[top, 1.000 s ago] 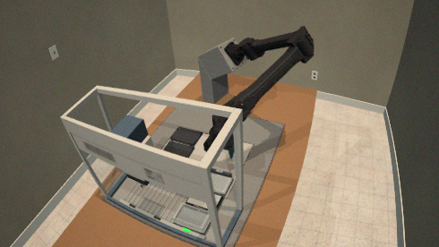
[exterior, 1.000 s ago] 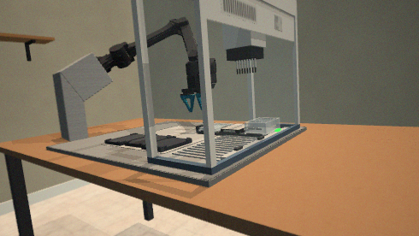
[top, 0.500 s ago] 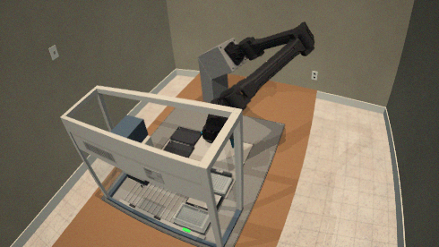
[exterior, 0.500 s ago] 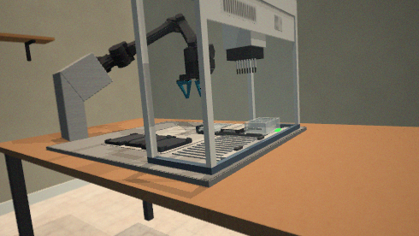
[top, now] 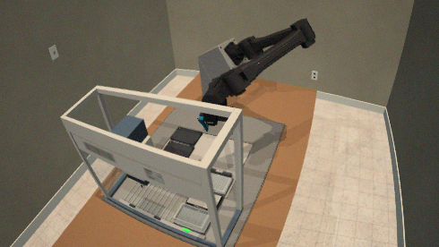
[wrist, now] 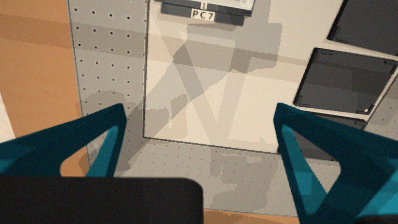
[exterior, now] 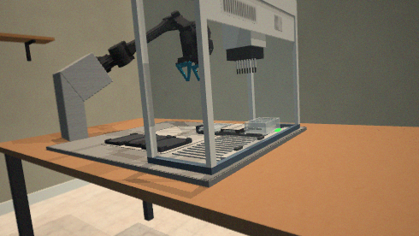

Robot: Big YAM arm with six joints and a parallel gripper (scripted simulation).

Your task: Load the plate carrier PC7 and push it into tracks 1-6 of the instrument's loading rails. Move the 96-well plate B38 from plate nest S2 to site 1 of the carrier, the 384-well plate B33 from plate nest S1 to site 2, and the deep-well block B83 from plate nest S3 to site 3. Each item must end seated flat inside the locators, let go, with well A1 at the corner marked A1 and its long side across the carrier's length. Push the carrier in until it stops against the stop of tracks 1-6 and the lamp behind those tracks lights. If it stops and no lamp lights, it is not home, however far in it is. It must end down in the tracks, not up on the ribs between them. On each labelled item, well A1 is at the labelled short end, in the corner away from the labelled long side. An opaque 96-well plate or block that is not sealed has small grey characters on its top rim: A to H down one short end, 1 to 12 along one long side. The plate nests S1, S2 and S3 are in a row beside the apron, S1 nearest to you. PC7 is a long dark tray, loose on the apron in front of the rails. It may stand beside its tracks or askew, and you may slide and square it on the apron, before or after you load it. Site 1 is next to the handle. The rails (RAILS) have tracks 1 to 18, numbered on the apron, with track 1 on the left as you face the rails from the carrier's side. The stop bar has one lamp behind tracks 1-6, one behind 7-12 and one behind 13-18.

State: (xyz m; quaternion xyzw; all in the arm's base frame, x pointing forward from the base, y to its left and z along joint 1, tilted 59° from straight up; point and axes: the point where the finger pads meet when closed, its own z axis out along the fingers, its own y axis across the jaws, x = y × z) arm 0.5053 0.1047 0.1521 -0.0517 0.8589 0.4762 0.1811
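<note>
My gripper (wrist: pixel 199 111) is open and empty, raised high above the pale apron (wrist: pixel 215 85); it shows as teal fingers in the top and exterior views (top: pixel 203 122) (exterior: pixel 188 70). The handle end of carrier PC7, with its label (wrist: pixel 203 15), lies at the top edge of the wrist view. The carrier (top: pixel 208 197) lies along the rails inside the frame, with a clear block (top: pixel 192 217) (exterior: pixel 262 125) at its far end and a pale plate (top: pixel 220 183) nearer the handle. A green lamp (top: pixel 186 231) (exterior: pixel 278 129) is lit behind it. The dark plate nests (wrist: pixel 345 80) (top: pixel 183 140) look empty.
The white instrument frame (top: pixel 152 134) surrounds the rails (top: pixel 150 199), and its posts (exterior: pixel 204 85) stand close to my gripper. A pipetting head (exterior: pixel 244 53) hangs inside the frame. The blue box (top: pixel 131 128) is the head's housing. The perforated deck (wrist: pixel 110 60) borders the apron.
</note>
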